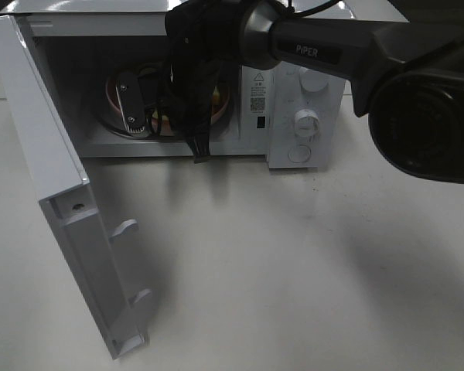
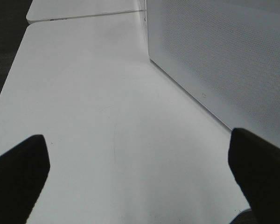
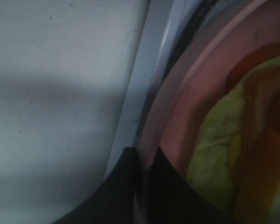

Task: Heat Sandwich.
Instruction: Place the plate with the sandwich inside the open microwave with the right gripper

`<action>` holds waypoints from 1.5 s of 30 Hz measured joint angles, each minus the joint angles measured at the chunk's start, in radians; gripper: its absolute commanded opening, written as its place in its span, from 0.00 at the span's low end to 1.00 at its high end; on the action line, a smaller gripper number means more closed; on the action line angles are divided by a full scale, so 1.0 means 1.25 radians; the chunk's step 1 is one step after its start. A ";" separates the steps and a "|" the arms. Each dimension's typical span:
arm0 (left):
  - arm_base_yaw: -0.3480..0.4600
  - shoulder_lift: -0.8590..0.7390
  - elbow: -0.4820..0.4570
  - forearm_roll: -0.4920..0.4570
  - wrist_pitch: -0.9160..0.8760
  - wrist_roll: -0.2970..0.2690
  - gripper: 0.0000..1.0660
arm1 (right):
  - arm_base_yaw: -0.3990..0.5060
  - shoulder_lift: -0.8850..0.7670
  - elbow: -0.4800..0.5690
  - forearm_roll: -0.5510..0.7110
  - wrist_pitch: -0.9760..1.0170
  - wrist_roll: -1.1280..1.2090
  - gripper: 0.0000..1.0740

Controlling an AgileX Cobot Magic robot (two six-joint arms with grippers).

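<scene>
Seeing right arm (image 1: 309,46) inside open microwave (image 1: 305,85), door (image 1: 54,193) swung out on left. Right end effector (image 3: 143,151) closed to thin slit, pinching rim of pink plate (image 3: 186,107). Sandwich (image 3: 233,140) sits on that plate, inside cavity, just beside fingers. Left end effector (image 2: 140,177) spread wide, gripping nothing, low over worktop (image 2: 93,93) beside microwave's perforated side wall.

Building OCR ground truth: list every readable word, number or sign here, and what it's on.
"PIPER": white letters on the right arm.
Warning triangle sign: on the sticker on the microwave front; the print and code below it are too small to read.
Marks around the dials: too blurred to read.
Wrist views: no text.
</scene>
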 measured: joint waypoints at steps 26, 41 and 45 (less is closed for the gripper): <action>0.000 0.000 0.000 0.001 0.000 0.000 0.95 | 0.000 -0.005 0.010 -0.002 -0.084 0.093 0.76; 0.000 0.000 0.000 0.001 0.000 0.000 0.95 | 0.000 -0.081 0.156 -0.003 -0.194 0.104 0.76; 0.000 0.000 0.000 0.001 0.000 0.000 0.95 | 0.000 -0.101 0.202 -0.003 -0.217 0.104 0.75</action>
